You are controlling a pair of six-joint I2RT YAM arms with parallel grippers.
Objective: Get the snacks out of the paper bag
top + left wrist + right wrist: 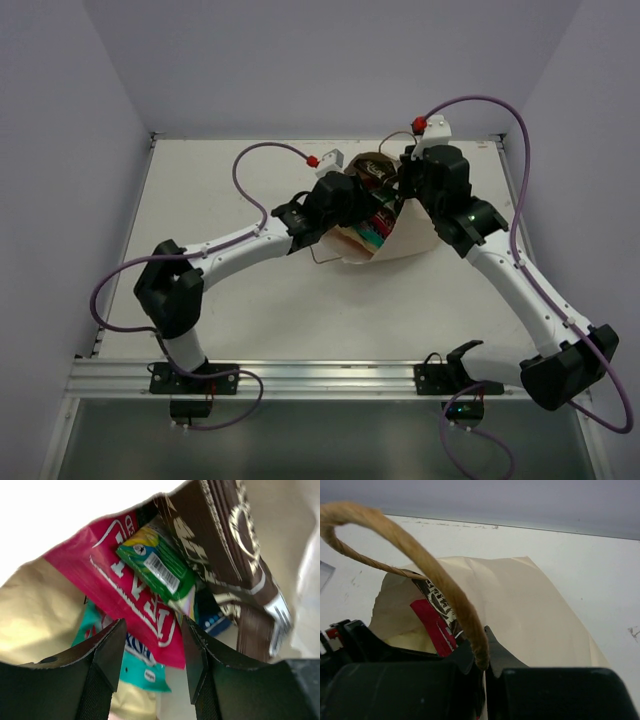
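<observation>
The beige paper bag lies mid-table with its mouth toward the left arm. My left gripper is open at the bag's mouth, its jaws on either side of the lower edge of the magenta "REAL" packet. Inside I see a small green packet, a dark brown packet, a teal packet and a bit of a blue one. My right gripper is shut on the bag's rim by the twisted cord handle, holding the bag open.
The table's back edge meets the pale lavender walls behind the bag. A metal rail runs along the near edge by the arm bases. Purple cables loop over both arms.
</observation>
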